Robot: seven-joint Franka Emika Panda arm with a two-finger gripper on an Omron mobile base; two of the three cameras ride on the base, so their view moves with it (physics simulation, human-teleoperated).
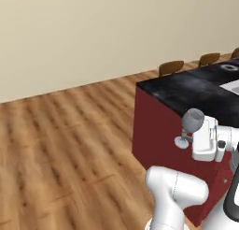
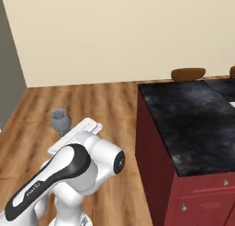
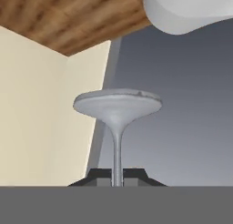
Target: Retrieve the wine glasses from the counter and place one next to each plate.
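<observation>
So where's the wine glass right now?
The wine glass is off the counter, pinched by its stem in the shut tool. In the left base view it hangs beside the corner of the black-topped red cabinet, above the wooden floor.

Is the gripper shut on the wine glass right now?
Yes, shut: the gripper pinches the stem of the wine glass, which it carries beside the island.

A: The wine glass (image 3: 117, 110) pinched in the tool (image 3: 117, 176) looks like smooth, greyish, dull glass.

B: And beside the tool, the table (image 1: 186, 91)?

A: Glossy black marble-look top over satin dark red fronts; the floor (image 1: 60, 140) is grained wood planks.
</observation>
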